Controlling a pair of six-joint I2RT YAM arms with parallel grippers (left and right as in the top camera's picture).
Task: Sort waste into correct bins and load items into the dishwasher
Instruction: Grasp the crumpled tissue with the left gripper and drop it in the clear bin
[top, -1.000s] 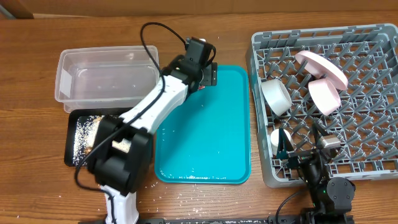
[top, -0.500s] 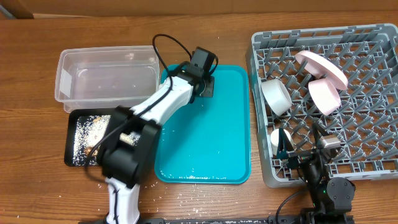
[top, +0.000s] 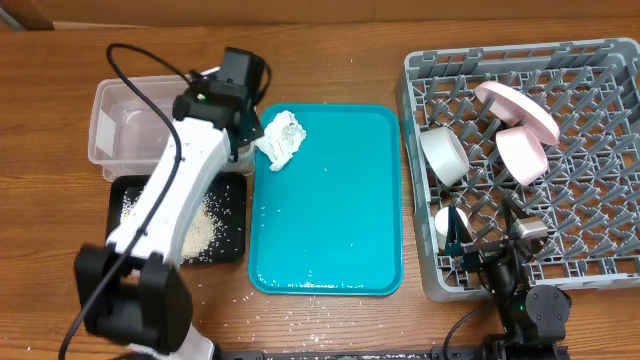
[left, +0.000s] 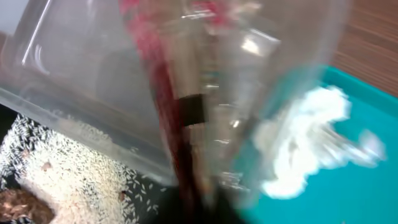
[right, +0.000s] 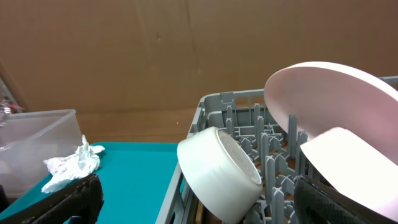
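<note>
Left jaws held over the right end of the clear tub. Wrist view blurred, a red streak showing; grip cannot be told. Napkin lying on the teal tray, upper left corner. Rice spread in the black tray. Right jaws parted wide, empty, at the dish rack. Plate, pink bowl, white bowl and cup racked.

Overhead looks straight down; the left wrist view is close, the right looks sideways from the rack, both sharing the napkin.

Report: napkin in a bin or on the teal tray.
On the teal tray; the napkin lies in its corner, outside the clear tub.
</note>
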